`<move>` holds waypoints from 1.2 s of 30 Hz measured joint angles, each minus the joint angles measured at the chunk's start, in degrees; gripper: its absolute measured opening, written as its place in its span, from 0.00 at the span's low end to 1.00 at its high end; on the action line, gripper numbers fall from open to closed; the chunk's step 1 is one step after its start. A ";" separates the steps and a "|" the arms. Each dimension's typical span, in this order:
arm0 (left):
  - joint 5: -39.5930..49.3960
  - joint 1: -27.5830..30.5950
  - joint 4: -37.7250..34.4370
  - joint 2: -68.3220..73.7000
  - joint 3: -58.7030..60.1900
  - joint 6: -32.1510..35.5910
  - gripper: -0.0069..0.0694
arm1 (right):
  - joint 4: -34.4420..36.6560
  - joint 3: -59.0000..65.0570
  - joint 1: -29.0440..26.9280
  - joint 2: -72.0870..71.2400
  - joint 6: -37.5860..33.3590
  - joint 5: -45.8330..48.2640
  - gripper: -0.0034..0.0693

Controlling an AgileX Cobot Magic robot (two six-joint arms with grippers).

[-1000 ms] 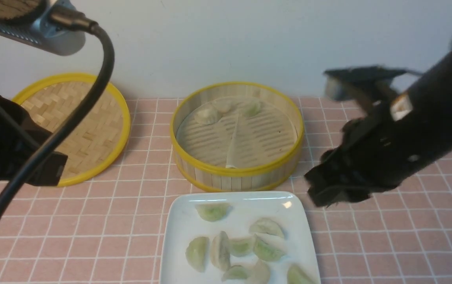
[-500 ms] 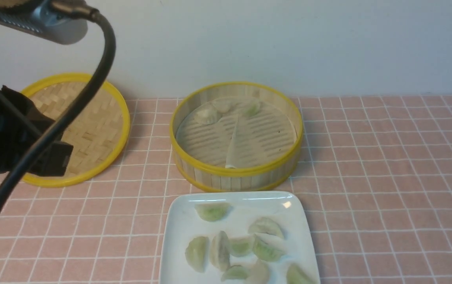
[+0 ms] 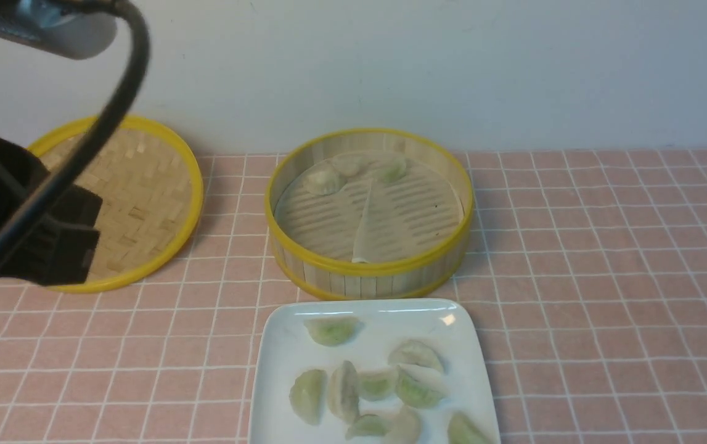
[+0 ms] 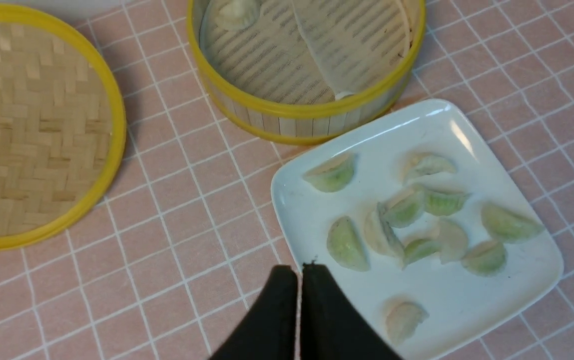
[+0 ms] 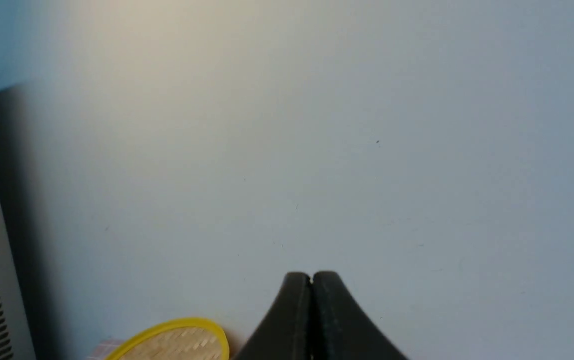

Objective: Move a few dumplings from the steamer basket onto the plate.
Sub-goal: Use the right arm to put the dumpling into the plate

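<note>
Most of the dumplings lie on the plate, eleven or so by the left wrist view: one alone near the corner closest to the basket, a tight cluster touching one another in the middle, and single ones toward the other edges. The plate is white and square with rounded corners, and it sits on the pink grid-lined table on the robot's side of the steamer basket, its far edge just beside the basket's wall. Inside the basket three more dumplings rest in a short row against the far wall, close together. The rest of the slatted floor is bare apart from the pale liner, which is creased into a raised fold running toward the near rim. To the left of the basket, apart from it, the flat woven lid lies with its yellow rim up, partly hidden in the front view by the dark bulk of the left arm and a black cable. The left gripper hovers high up, well to the left of the plate, with its fingers pressed together and nothing between them. The right gripper is raised, faces the plain wall, and its fingers likewise meet with nothing held.
</note>
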 joint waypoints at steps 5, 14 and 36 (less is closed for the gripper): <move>-6.06 0.00 1.05 -10.39 7.12 0.00 0.08 | -0.13 0.00 0.00 0.00 0.22 -0.06 0.03; -17.80 0.00 2.68 -25.82 19.71 -0.06 0.08 | -0.17 0.00 0.00 0.00 0.40 -0.06 0.03; -35.19 10.21 1.58 -34.84 37.35 4.29 0.08 | -0.17 0.00 0.00 0.00 0.40 -0.06 0.03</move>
